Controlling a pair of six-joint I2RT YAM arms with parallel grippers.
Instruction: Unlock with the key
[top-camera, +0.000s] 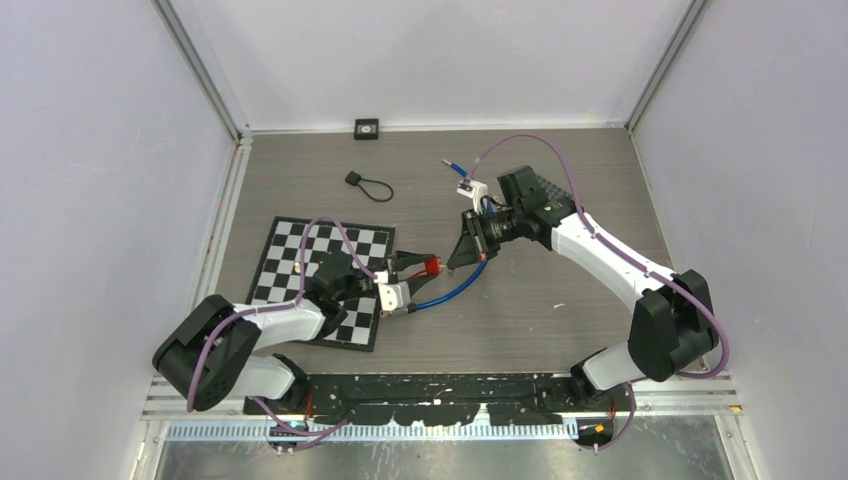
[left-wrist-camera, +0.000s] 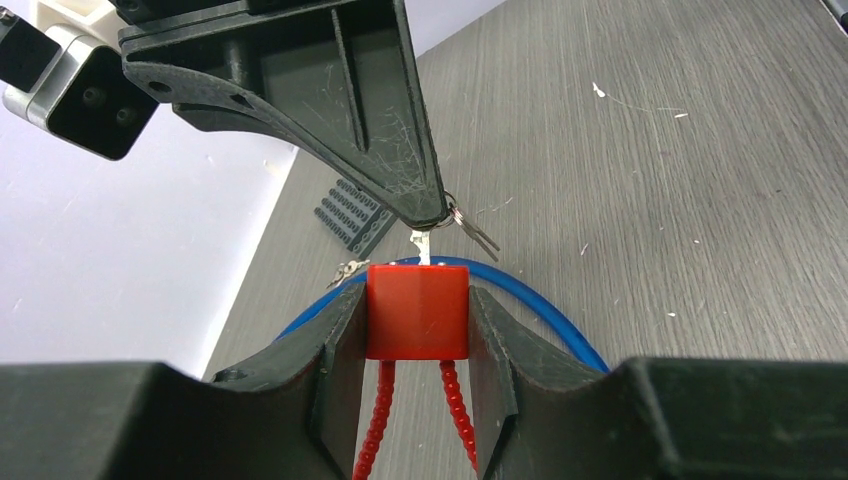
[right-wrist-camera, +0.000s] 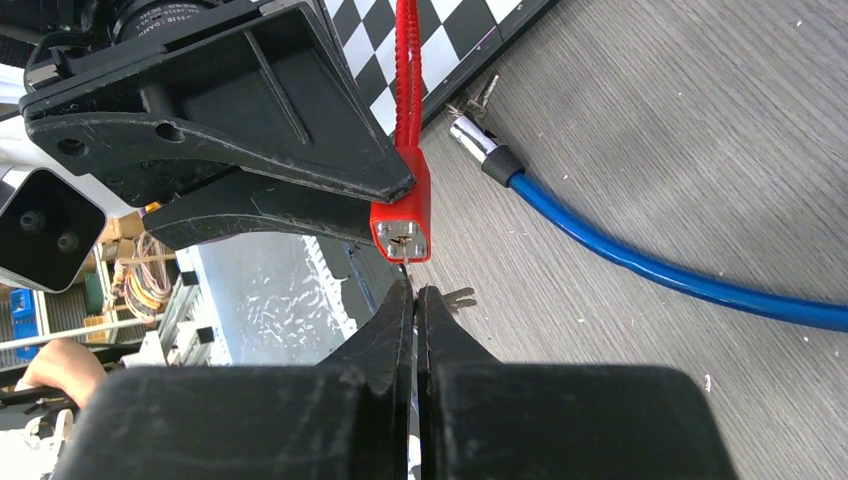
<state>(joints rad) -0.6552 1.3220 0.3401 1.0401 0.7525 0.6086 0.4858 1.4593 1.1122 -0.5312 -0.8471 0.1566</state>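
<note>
Your left gripper (left-wrist-camera: 418, 300) clamps the small red plastic padlock (left-wrist-camera: 417, 325) between half-open jaws. Straight off the padlock's keyhole face, your right gripper (right-wrist-camera: 414, 300), pinched shut, holds the thin silver key (left-wrist-camera: 423, 247), blade in line with the padlock, tip at the keyhole.

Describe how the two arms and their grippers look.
The left arm and right arm have white shells with black joints, each trailing purple cables. The left gripper and right gripper have black, tapering, ribbed plastic fingers, finely scratched.
</note>
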